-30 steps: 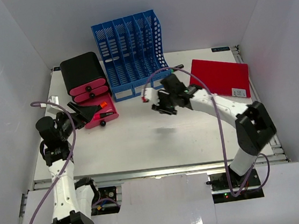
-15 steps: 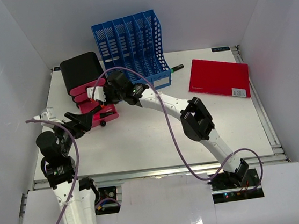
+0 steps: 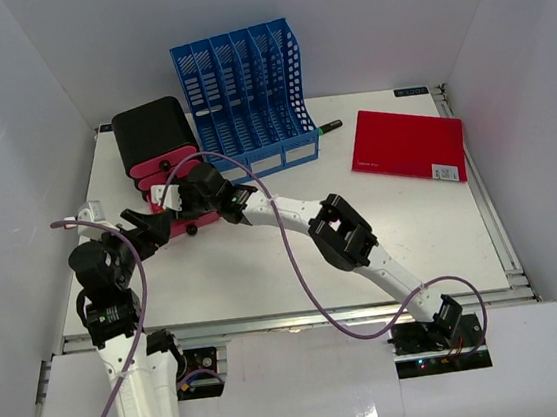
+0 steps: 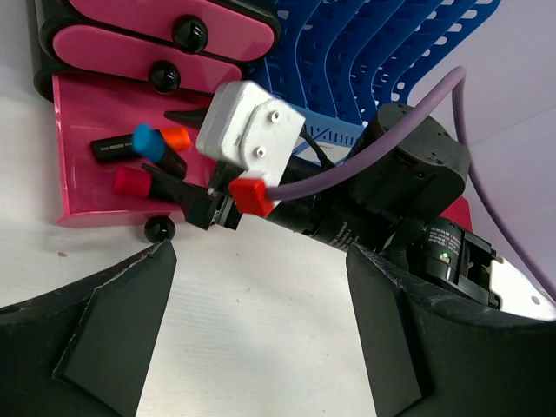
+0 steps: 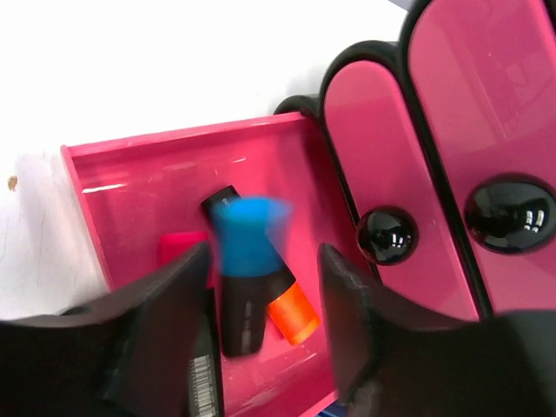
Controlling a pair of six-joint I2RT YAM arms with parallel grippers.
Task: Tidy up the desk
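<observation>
The white desk (image 3: 264, 260) holds a black drawer unit (image 3: 155, 137) with pink fronts at the back left. Its bottom pink drawer (image 3: 204, 215) is pulled out. My right gripper (image 3: 179, 202) hangs open over that drawer (image 5: 174, 182). A blue-capped marker (image 5: 248, 239), blurred, sits between the spread fingers, beside an orange-capped marker (image 5: 294, 313) and a red one (image 5: 181, 246). In the left wrist view the blue marker (image 4: 148, 139) lies in the drawer (image 4: 95, 182). My left gripper (image 4: 259, 261) is open and empty, just in front of the drawer (image 3: 155, 226).
A blue file rack (image 3: 243, 92) stands to the right of the drawer unit. A green-capped marker (image 3: 328, 126) lies to its right. A red folder (image 3: 407, 145) lies flat at the back right. The right arm and its purple cable stretch across the desk's middle.
My right gripper has swung left from the middle of the desk to over the open drawer. My left gripper has drawn back a little from the drawer front.
</observation>
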